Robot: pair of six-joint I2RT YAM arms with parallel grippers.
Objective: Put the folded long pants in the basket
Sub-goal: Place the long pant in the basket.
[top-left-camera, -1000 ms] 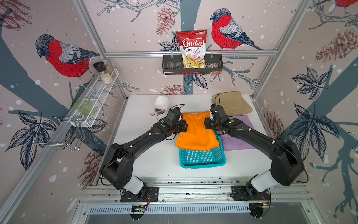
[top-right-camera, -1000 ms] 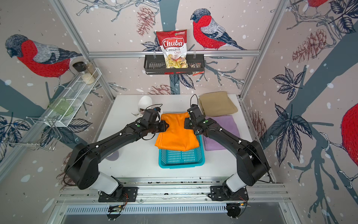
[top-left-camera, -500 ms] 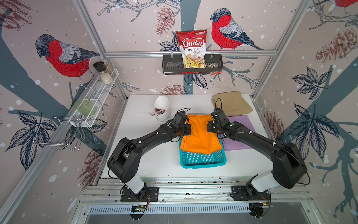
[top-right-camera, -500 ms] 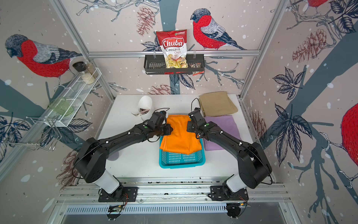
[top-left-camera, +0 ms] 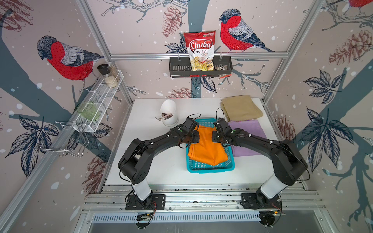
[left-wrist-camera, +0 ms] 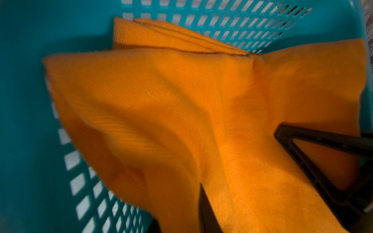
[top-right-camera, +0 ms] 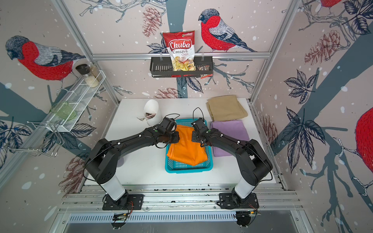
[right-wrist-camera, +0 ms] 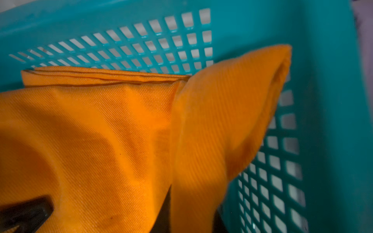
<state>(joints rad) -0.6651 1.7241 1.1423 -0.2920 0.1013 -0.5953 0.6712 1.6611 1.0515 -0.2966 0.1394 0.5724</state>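
The orange folded long pants (top-left-camera: 205,149) (top-right-camera: 186,147) hang slack between my two grippers, and their near end rests inside the turquoise basket (top-left-camera: 210,171) (top-right-camera: 187,170). My left gripper (top-left-camera: 196,137) (left-wrist-camera: 181,219) is shut on the far left corner of the cloth. My right gripper (top-left-camera: 215,137) (right-wrist-camera: 191,217) is shut on its far right corner. Both wrist views show orange cloth (left-wrist-camera: 161,105) (right-wrist-camera: 101,131) bunched between the jaws above the basket's slotted floor (left-wrist-camera: 80,181) (right-wrist-camera: 282,161). The tan pants (top-left-camera: 241,108) and the lilac pants (top-left-camera: 248,133) lie folded on the table to the basket's right.
A white egg-shaped cup (top-left-camera: 169,113) stands on the table just left of the basket's far end. A black wall rack (top-left-camera: 181,69) holds a chips bag at the back. A white wire shelf (top-left-camera: 101,96) runs along the left wall.
Both grippers have carried the orange pants toward the near side and down. The cloth now sags into the basket, and the basket's far rim shows behind the grippers.
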